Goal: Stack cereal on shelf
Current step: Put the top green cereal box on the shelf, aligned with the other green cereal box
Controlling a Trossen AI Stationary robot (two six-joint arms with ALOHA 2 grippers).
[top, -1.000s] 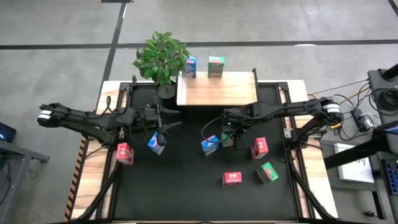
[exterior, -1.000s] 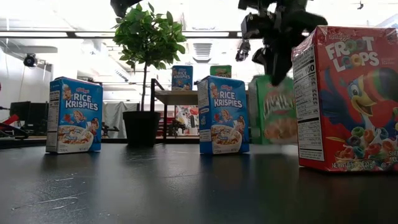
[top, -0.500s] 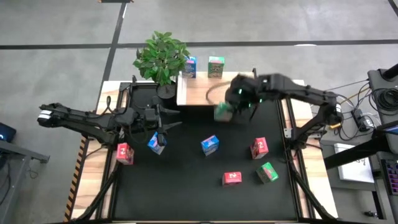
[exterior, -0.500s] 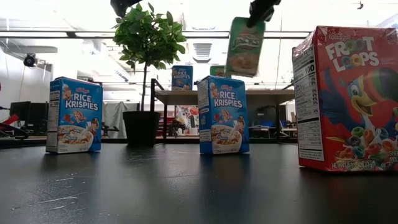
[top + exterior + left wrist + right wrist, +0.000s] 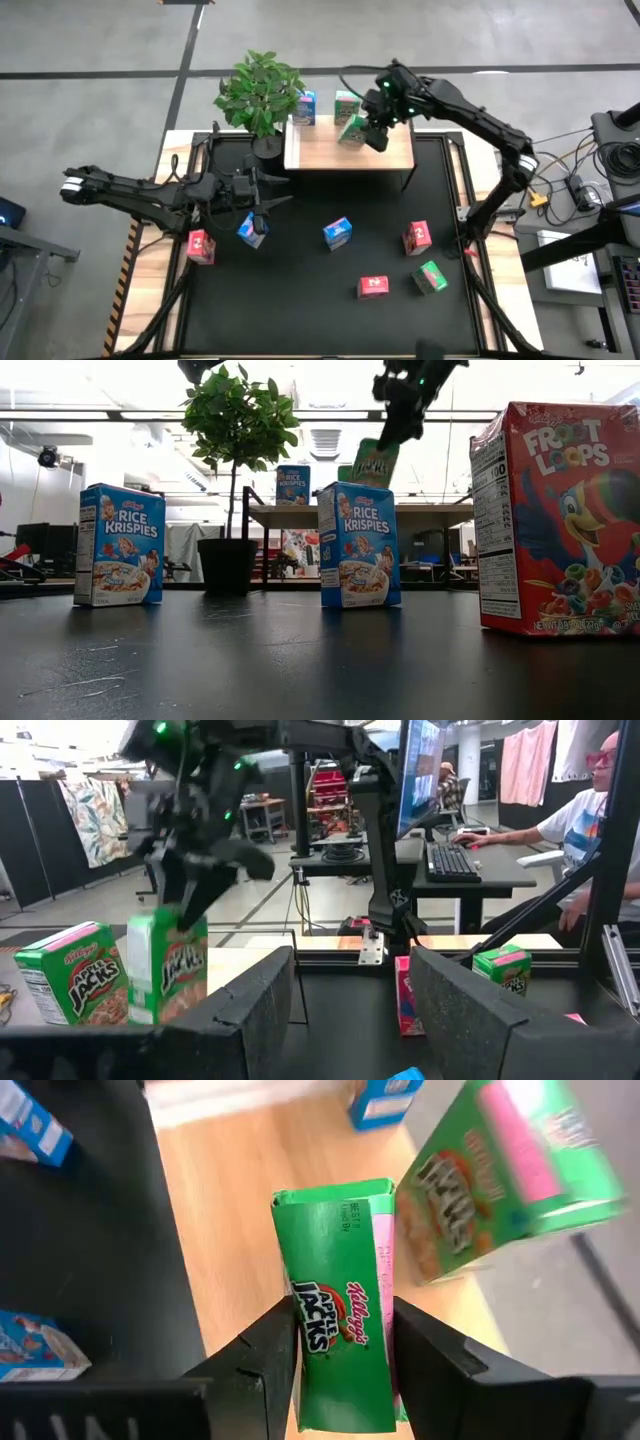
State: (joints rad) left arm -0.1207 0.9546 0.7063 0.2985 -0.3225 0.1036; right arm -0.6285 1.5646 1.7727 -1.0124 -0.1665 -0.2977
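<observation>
My right gripper (image 5: 368,128) is shut on a green cereal box (image 5: 351,130) and holds it over the light wooden shelf (image 5: 330,155) at the table's far edge. A blue box (image 5: 306,107) and another green box (image 5: 347,103) stand on their bases along the shelf's far edge. My left gripper (image 5: 272,200) stands open at the table's left, above the black mat, with nothing between its fingers (image 5: 250,1010). A blue box (image 5: 250,229) sits on the mat just near of it. My right gripper pinches the green box between its two fingers (image 5: 268,1350), on two opposite sides near its upper end (image 5: 170,920). The fingers come slanting down from above. The box hangs below them, a little tilted, clear of the shelf top (image 5: 300,510).
A potted plant (image 5: 260,90) stands at the shelf's left end. Loose boxes stand on the mat: blue (image 5: 338,232), red (image 5: 417,237), red (image 5: 373,286), green (image 5: 431,277) and red (image 5: 200,245). A person (image 5: 600,810) sits at a desk beyond the table.
My right gripper has risen and swung toward the table's far edge, tipping as it went. It has carried the green box from the mat's middle, lifted clear, to above the shelf.
</observation>
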